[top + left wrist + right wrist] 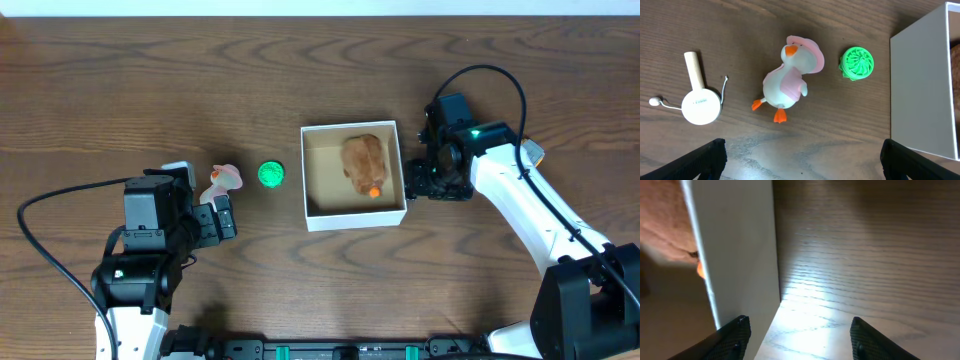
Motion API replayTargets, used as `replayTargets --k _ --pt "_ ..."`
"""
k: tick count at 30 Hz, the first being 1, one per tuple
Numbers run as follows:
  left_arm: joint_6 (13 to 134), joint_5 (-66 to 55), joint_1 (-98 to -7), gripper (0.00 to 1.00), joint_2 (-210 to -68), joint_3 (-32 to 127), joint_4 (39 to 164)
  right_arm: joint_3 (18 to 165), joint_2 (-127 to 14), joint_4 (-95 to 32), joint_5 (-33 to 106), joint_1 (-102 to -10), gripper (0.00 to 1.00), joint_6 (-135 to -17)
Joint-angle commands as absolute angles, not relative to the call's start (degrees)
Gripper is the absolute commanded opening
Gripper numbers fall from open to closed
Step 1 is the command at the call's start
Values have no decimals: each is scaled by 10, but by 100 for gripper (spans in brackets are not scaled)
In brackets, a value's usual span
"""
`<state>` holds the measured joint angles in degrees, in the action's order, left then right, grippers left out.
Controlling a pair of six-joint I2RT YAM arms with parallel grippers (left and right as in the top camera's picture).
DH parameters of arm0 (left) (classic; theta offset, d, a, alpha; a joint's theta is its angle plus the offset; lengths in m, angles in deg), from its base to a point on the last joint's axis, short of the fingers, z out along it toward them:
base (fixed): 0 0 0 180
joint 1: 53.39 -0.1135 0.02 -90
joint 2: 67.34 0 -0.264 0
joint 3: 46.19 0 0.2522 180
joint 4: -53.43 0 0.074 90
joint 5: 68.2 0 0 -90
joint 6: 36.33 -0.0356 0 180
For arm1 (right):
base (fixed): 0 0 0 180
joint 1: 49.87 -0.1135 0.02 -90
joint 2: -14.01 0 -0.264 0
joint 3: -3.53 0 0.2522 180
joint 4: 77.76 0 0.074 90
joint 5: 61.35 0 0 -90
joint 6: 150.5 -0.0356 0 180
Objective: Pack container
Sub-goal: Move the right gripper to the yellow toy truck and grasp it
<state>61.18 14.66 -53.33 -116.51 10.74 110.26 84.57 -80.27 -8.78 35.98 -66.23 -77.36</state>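
Note:
The container (312, 214), a square white box with a tan inside, sits mid-table and holds a brown plush toy (364, 163) with an orange spot. Its white wall shows in the left wrist view (920, 90) and the right wrist view (735, 255). A white-and-pink duck toy (224, 180) (787, 80) and a green ribbed disc (271, 174) (857, 63) lie left of the container. My left gripper (222, 216) (802, 160) is open and empty, just short of the duck. My right gripper (418, 184) (797, 337) is open and empty beside the container's right wall.
A small white round tag with a wooden handle and a thin cord (699, 97) lies left of the duck. The right arm's black cable (500, 80) arcs over the table behind the right gripper.

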Motion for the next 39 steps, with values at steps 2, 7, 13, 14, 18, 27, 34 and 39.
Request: replayTargets --k 2,7,13,14,18,27,34,39 --pt "613 147 -533 98 -1167 121 1102 845 -803 -90 391 -668 66 -752" --pt "613 147 -533 98 -1167 121 1102 845 -803 -90 392 -668 67 -752" --pt "613 147 -533 98 -1167 121 1102 861 -801 -97 262 -665 76 -840" --pt "613 147 -533 98 -1167 121 1102 872 -799 -93 234 -663 76 -856" --pt "613 147 -533 98 -1167 121 1102 945 -789 -62 149 -636 76 -926" --pt "613 147 -533 98 -1167 121 1102 1025 -790 -46 188 -457 99 -1062" --pt "613 147 -533 98 -1167 121 1102 1011 -804 -43 190 -375 99 -1061" --pt "613 147 -533 98 -1167 121 1102 1000 -842 -44 190 -368 99 -1050"
